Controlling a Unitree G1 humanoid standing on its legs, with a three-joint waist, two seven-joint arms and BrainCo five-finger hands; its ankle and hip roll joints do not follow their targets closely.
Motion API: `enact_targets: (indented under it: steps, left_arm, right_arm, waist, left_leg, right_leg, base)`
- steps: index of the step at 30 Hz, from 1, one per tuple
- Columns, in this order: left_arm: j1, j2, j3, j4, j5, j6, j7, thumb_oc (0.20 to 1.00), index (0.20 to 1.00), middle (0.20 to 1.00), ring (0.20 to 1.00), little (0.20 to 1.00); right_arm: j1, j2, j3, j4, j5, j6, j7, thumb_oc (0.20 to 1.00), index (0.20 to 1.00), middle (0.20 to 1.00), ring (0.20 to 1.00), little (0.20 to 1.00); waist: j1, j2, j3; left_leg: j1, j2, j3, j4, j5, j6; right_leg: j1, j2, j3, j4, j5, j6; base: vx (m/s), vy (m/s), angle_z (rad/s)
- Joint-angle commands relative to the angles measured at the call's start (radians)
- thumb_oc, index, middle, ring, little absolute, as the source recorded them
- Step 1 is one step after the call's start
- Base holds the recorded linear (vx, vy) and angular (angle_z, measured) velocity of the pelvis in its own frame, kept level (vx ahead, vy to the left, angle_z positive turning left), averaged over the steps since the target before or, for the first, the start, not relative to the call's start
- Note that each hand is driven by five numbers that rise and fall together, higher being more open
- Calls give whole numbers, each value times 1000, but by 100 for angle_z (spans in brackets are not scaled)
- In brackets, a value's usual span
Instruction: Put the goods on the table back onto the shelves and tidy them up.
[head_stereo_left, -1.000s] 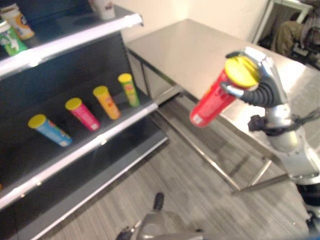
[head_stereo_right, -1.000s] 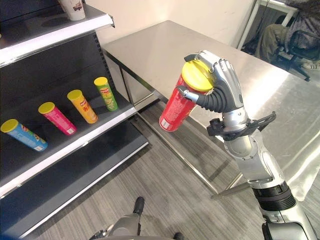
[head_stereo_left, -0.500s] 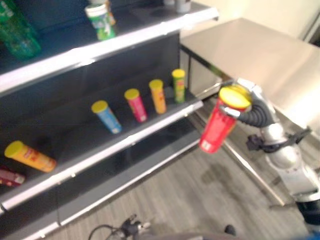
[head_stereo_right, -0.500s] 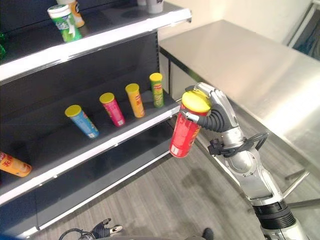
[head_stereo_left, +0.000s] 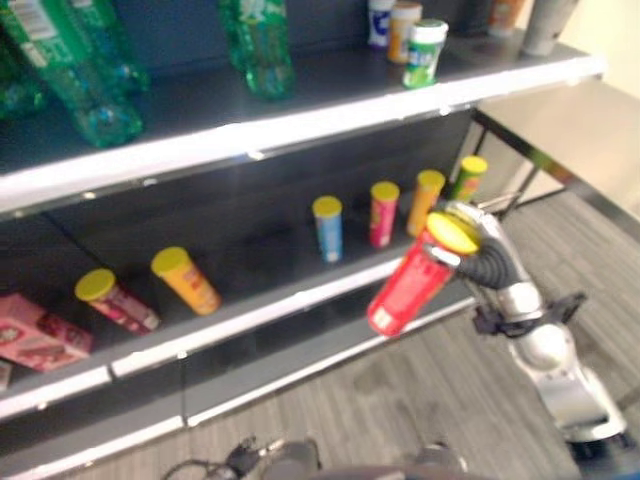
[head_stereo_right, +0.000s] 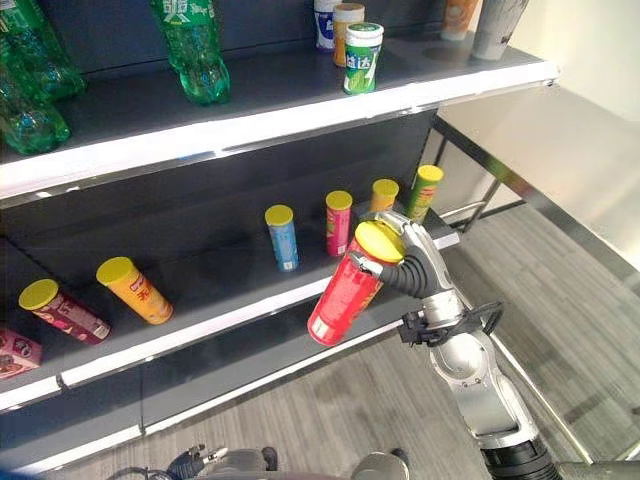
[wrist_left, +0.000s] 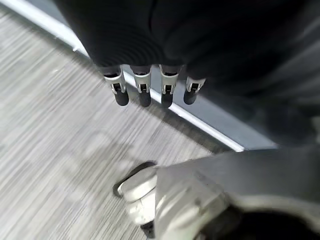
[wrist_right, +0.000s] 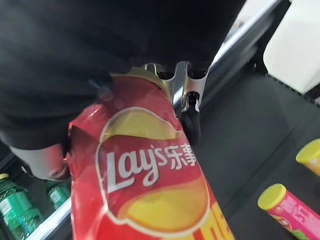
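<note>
Left eye view: the whole picture has swung round from the steel table to the dark shelving unit, so the camera has turned and the shelf goods have not moved. The right hand is wrapped round the yellow-lidded end of a tall red cylindrical crisp can, which hangs tilted in the air just in front of the middle shelf, its base lower and toward the robot's left. A second ago that can was out over the table; now it is at the shelf front, so the carry looks nearly done and placing comes next.

Right eye view: same story, clearer. Behind the can stands a row of upright crisp tubes, a blue one, a pink one, an orange one and a green one. Further left stand an orange tube and a maroon tube. Green plastic bottles stand on the top shelf.

Left wrist view: the left hand hangs over grey wood-grain floor, fingers straight and relaxed, holding nothing.

Right wrist view: the red can fills the foreground, silver fingers curled against it, with the dark shelf board beyond.
</note>
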Motion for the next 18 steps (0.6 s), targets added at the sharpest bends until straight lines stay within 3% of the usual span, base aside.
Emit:
enact_targets:
  steps: [1, 2, 4, 8, 11, 12, 13, 15, 16, 18]
  left_arm:
    - [46, -24, -31, 22, -20, -4, -21, 1000, 1000, 1000, 1000, 1000]
    - [31, -26, -37, 25, -28, -7, -22, 1000, 1000, 1000, 1000, 1000]
    - [24, -36, -58, 19, -10, -14, -18, 1000, 1000, 1000, 1000, 1000]
    - [46, -51, -71, -34, -23, -22, -9, 1000, 1000, 1000, 1000, 1000]
    - [55, -37, -115, -106, -3, -34, -12, 1000, 1000, 1000, 1000, 1000]
    - [60, -36, -110, -107, -24, -29, -13, 1000, 1000, 1000, 1000, 1000]
    - [62, -36, -79, -87, -56, -21, -8, 1000, 1000, 1000, 1000, 1000]
    - [61, -41, -43, -51, -85, -12, 4, 1000, 1000, 1000, 1000, 1000]
    - [61, -42, -41, -50, -85, -13, 5, 1000, 1000, 1000, 1000, 1000]
    - [53, -47, -25, -17, -91, -13, 18, 1000, 1000, 1000, 1000, 1000]
  right_arm:
    - [-45, -37, -25, -118, 84, -86, 4, 200, 200, 200, 200, 200]
    - [-33, -34, -8, -133, 110, -93, 19, 200, 200, 200, 200, 200]
    - [-32, -28, 17, -135, 135, -100, 38, 200, 200, 200, 200, 200]
    - [-68, -13, 106, -119, 204, -110, 65, 200, 200, 200, 200, 200]
    - [-127, -9, 186, -100, 246, -115, 80, 200, 200, 200, 200, 200]
    - [-148, -7, 214, -87, 249, -113, 82, 200, 200, 200, 200, 200]
    - [-196, 2, 258, -58, 244, -105, 82, 200, 200, 200, 200, 200]
    - [-222, 10, 293, -54, 248, -101, 90, 200, 200, 200, 200, 200]
    - [-224, 10, 295, -53, 248, -102, 90, 200, 200, 200, 200, 200]
    - [-235, 10, 317, -57, 255, -102, 103, 200, 200, 200, 200, 200]
  waist:
    - [-2, -41, -53]
    - [-1, -56, -53]
    - [4, -71, -65]
    - [20, -65, -68]
    - [42, -64, -34]
    - [50, -63, -26]
    - [52, -52, -22]
    - [45, -48, -28]
    - [43, -48, -27]
    - [39, -43, -37]
  left_leg:
    - [73, -76, 55, -113, -17, 34]
    - [62, -109, 19, -121, -7, 38]
    - [46, -133, -7, -130, -2, 42]
    - [13, -130, 13, -72, -33, 45]
    - [-93, -135, 50, 130, -61, 19]
    - [-119, -128, 62, 169, -46, 6]
    - [-143, -92, 92, 202, -27, -3]
    - [-129, -30, 128, 166, -28, 1]
    - [-126, -30, 128, 163, -28, 0]
    - [-88, 23, 126, 77, -8, -3]
  right_leg:
    - [-80, 143, 41, 41, 89, -70]
    - [-57, 178, 81, 27, 75, -88]
    - [-8, 179, 88, -55, 80, -99]
    - [15, 171, 91, -144, 126, -88]
    - [46, 151, 90, -207, 143, -90]
    - [62, 146, 89, -223, 143, -93]
    - [82, 142, 82, -245, 142, -95]
    - [85, 119, 71, -253, 143, -90]
    - [87, 119, 71, -253, 142, -90]
    - [79, 97, 64, -249, 139, -82]
  base:
    - [-28, 141, 65]
    - [-36, 84, 38]
    - [-20, -41, 68]
    - [2, -40, 27]
    - [-89, 0, -30]
    - [-107, 50, 7]
    - [-55, 66, 18]
    - [-12, 101, 30]
    - [13, 110, 51]
    - [20, 215, 52]
